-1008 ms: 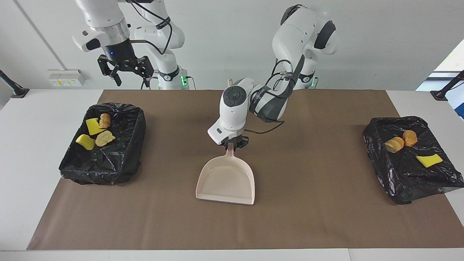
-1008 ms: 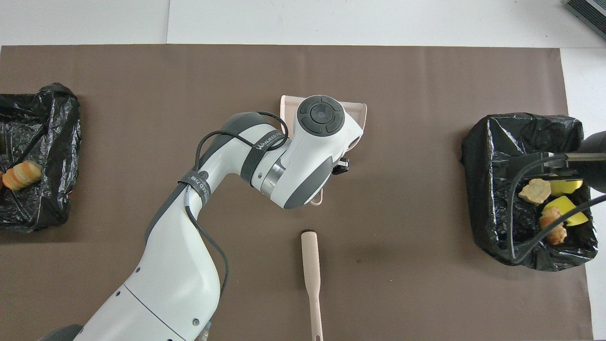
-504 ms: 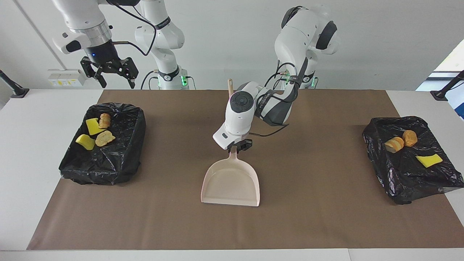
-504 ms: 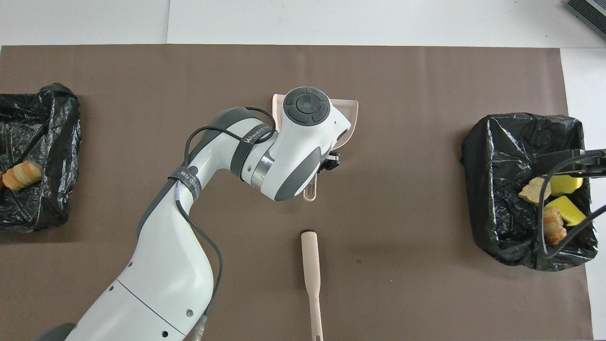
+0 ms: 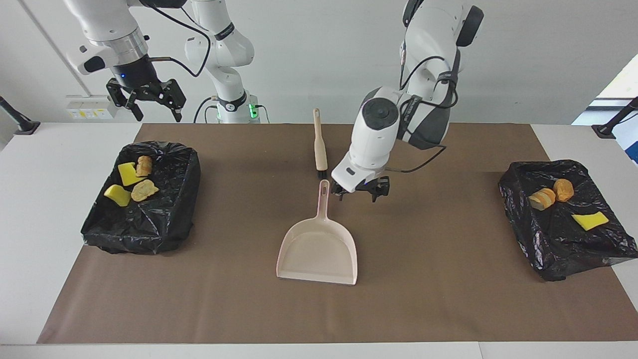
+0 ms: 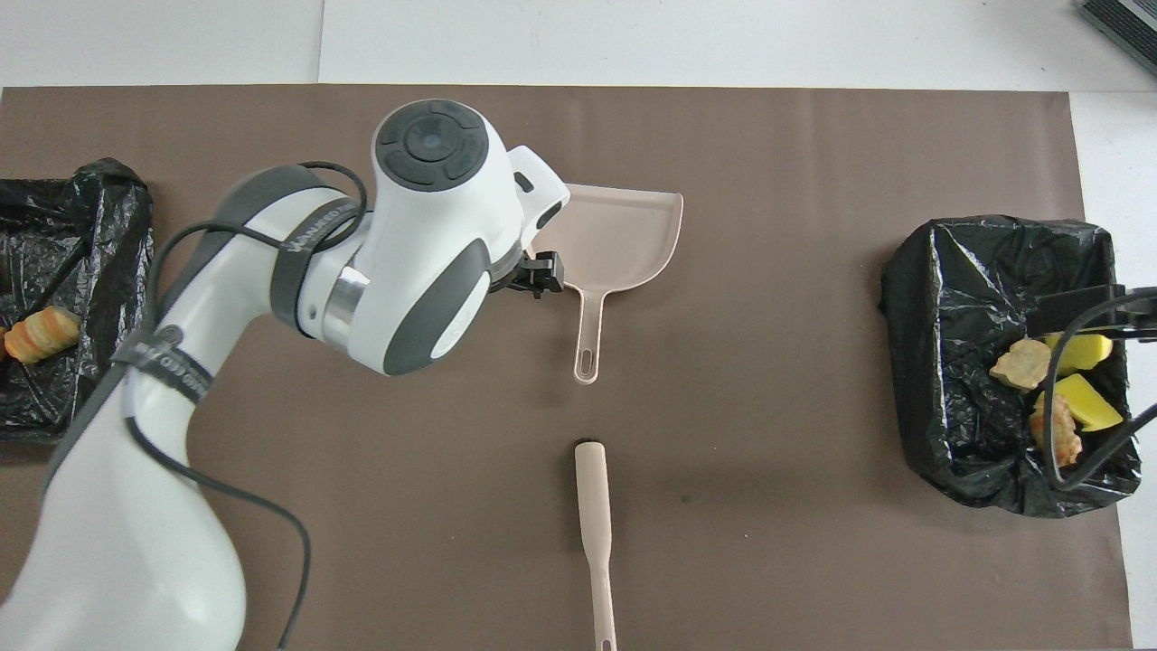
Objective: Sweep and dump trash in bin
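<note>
The pink dustpan (image 5: 319,249) (image 6: 624,235) lies flat and free on the brown mat, handle toward the robots. A beige brush (image 5: 319,149) (image 6: 594,515) lies nearer the robots, in line with that handle. My left gripper (image 5: 358,195) (image 6: 533,276) hangs open and empty just off the handle, toward the left arm's end. Trash chunks, yellow and tan (image 5: 130,182) (image 6: 1053,384), lie in the black-lined bin (image 5: 149,224) (image 6: 949,298) at the right arm's end. Over that bin my right gripper (image 5: 155,113) waits, open and empty.
A second black-lined bin (image 5: 558,249) (image 6: 99,226) at the left arm's end holds three trash chunks (image 5: 553,195) (image 6: 41,333). The brown mat (image 5: 448,299) covers most of the white table. The left arm's forearm spans the mat in the overhead view.
My left gripper opened, let go of the dustpan handle, and rose toward the left arm's end. The dustpan stays on the mat. The right gripper drifted outward.
</note>
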Tool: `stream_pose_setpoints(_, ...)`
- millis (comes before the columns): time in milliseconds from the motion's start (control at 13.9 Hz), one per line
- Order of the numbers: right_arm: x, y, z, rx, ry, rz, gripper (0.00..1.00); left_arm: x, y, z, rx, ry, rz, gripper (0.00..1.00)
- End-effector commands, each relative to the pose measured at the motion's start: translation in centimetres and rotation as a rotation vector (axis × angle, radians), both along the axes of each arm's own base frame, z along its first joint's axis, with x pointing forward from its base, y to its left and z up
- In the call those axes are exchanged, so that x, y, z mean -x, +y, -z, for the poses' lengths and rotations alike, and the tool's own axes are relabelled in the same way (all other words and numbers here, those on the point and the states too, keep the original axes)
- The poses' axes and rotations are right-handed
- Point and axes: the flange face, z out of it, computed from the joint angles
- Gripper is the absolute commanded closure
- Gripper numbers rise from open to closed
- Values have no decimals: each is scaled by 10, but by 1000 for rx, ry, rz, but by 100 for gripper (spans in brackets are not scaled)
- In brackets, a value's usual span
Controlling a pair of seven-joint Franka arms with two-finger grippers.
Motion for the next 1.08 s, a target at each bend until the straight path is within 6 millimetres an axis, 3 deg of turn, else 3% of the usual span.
stream_pose_setpoints(0, 3, -2, 2, 2, 10, -21, 0, 60, 70, -49, -28, -42, 23, 0)
stream_pose_setpoints(144, 5, 0, 2, 2, 22, -27, 0, 84, 95, -81, -47, -33, 60, 0)
stream_pose_setpoints(288, 8, -1, 4, -15, 52, -26, 0, 96, 113, -113, -52, -40, 71, 0)
stream_pose_setpoints(504, 10, -4, -13, -7, 29, -63, 0, 104, 140, -165, -40, -57, 98, 0)
stream_pose_setpoints(648, 15, -5, -12, -18, 61, -70, 0, 101, 166, -201, -39, -39, 133, 0)
stream_pose_setpoints(864, 15, 2, -15, -8, 50, -79, 0, 89, 193, -212, -18, 10, 114, 0)
stream_pose_setpoints(1008, 15, -4, -15, -12, 50, -69, 0, 77, 199, -225, -16, 32, 103, 0)
